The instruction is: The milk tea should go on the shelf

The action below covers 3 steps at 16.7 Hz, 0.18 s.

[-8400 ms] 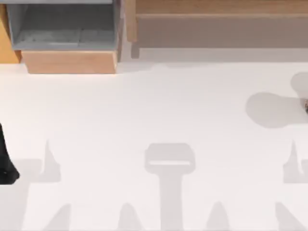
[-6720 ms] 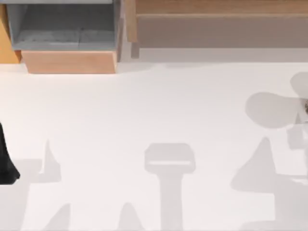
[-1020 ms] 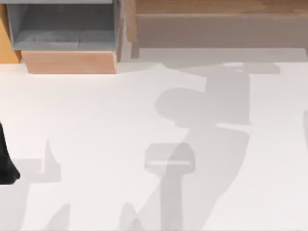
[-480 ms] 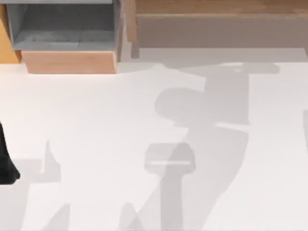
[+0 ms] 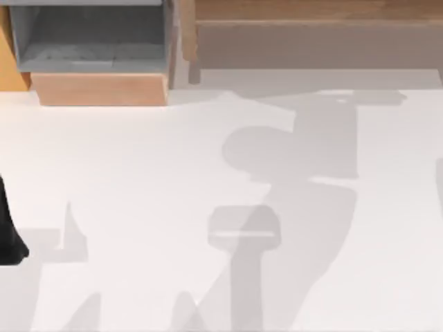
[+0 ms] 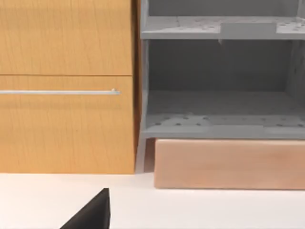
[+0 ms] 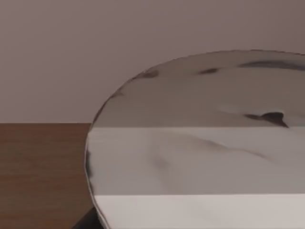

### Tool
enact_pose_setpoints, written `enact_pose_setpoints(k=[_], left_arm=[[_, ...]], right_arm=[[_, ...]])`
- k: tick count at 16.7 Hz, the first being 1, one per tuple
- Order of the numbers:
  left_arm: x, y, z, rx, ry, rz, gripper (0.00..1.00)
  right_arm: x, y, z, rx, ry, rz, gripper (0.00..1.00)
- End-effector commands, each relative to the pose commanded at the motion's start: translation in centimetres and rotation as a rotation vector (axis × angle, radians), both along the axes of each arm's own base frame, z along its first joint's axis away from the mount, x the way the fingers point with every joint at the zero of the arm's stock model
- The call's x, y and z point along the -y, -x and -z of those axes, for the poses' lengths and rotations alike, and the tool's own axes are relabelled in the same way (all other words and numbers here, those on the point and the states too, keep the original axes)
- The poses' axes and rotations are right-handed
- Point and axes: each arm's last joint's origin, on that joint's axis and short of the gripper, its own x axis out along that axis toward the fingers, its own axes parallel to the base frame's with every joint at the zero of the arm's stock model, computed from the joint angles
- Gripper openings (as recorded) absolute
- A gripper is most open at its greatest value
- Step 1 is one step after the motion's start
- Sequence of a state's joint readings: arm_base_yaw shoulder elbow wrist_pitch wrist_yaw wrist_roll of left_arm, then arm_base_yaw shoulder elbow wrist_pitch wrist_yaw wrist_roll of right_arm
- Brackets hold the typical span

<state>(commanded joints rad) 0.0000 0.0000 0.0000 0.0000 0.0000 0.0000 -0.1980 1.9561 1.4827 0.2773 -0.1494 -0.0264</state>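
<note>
Milk tea [image 7: 200,143] close before the right hand's camera

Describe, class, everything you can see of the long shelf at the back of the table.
The shelf runs along the table's far edge, from beside the smaller grey-lined box to the top view's right edge. It looks like light wood: a pale top board with visible grain, a grey-brown recess below it, and an upright side panel at its left end. It stands square on the white table. Nothing is seen resting on it.
</note>
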Motion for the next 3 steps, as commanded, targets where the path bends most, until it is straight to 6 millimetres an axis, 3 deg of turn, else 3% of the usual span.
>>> enact_pose_setpoints(k=[3], left_arm=[[0.00, 0.00, 0.00, 0.000, 0.000, 0.000, 1.00]], right_arm=[[0.00, 0.00, 0.00, 0.000, 0.000, 0.000, 1.00]])
